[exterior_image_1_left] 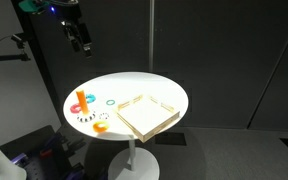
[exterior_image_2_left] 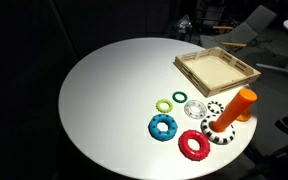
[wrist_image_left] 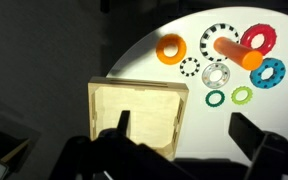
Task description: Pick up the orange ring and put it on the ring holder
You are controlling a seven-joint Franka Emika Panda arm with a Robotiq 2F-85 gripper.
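The orange ring lies flat on the round white table, right of the ring holder, an upright orange peg on a black-and-white patterned round base. In an exterior view the ring lies near the table's front edge, close to the holder. In the other exterior view the holder shows, but the orange ring is partly hidden behind the peg. My gripper is open and empty. It hangs high above the table, over the wooden tray's edge, well away from the ring.
A shallow wooden tray fills one side of the table. Around the holder lie a red ring, a blue ring, two green rings, a clear ring and a dotted ring.
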